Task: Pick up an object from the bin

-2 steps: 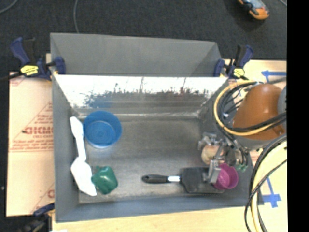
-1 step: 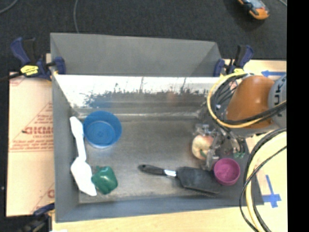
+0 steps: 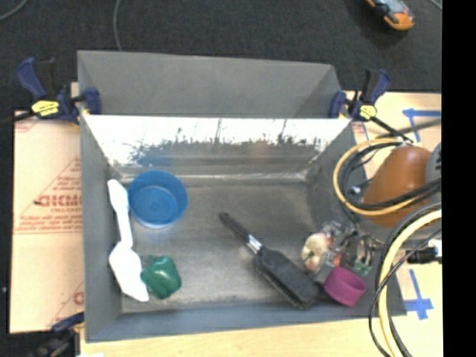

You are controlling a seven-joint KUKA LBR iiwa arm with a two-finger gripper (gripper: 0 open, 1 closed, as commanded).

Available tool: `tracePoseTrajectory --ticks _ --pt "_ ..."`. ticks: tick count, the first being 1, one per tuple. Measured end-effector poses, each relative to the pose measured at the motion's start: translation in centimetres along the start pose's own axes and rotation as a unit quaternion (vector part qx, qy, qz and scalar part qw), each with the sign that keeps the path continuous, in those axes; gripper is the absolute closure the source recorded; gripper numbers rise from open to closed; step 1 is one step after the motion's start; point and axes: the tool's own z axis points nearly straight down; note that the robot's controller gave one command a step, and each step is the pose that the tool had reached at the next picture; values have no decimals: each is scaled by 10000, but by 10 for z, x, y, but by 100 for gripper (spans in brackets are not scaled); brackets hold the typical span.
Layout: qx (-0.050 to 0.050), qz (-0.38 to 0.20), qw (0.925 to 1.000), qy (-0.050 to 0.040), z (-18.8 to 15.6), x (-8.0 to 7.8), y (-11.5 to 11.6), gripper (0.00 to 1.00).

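Looking down into the grey bin (image 3: 223,136), you find the gripper (image 3: 343,250) low in the near right corner, hanging from the arm's orange cover (image 3: 394,178) with looped cables around it. You cannot tell whether it is clenched or released, since its tip is lost among wiring and clutter. Just to its left, touching or nearly touching it, sits a small pale rounded thing (image 3: 315,250) with pinkish patches. A purple cup (image 3: 344,286) lies on its side just below the gripper, against the bin's near wall. Beside these lies a black brush-like tool (image 3: 286,274), its broad end next to the cup and its thin handle pointing up and left toward the middle of the floor. Well apart, on the left side, you have a blue bowl (image 3: 156,198), a white spoon (image 3: 123,244) lying lengthwise just beside it, and a green lump (image 3: 161,276) touching the spoon's bowl end.
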Motion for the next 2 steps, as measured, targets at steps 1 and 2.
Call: tracePoseTrajectory --ticks 1,2 --pt "0 -3 10000 0 0 0 0 100" --pt "2 -12 10000 -19 -6 -1 0 100"
